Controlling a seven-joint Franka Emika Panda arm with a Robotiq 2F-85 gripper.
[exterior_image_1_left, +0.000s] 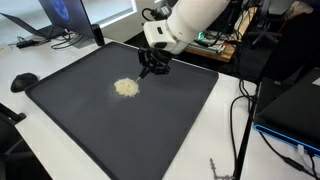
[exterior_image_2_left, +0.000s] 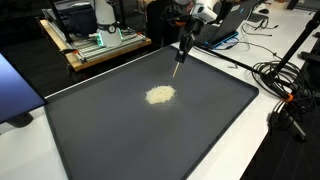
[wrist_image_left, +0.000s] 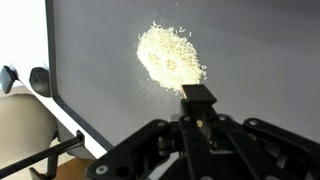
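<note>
The white table carries a broad dark mat that spreads out beneath my end effector and away on every side. On the mat, just ahead of and below my end effector, lies a pile of pale grains, apart from my fingertips and not touched by them.

My end effector is closed on a narrow pale tool, which points down toward the mat near the pile's near edge.

I judge the grains light, loose and dry, with no stiffness at all. They would slip and scatter under a pinch, so there is nowhere on them to take hold. The pile is better met at its rim and pushed low along the mat. The mat looks flat and matte, so grains should slide rather than roll far.

The wrist view shows stray grains fringing the pile and my squared fingertip. An exterior view shows instead the tool as a thin shaft, and the pile sitting near the mat's middle. I cannot tell from any view whether the tip touches the mat.
</note>
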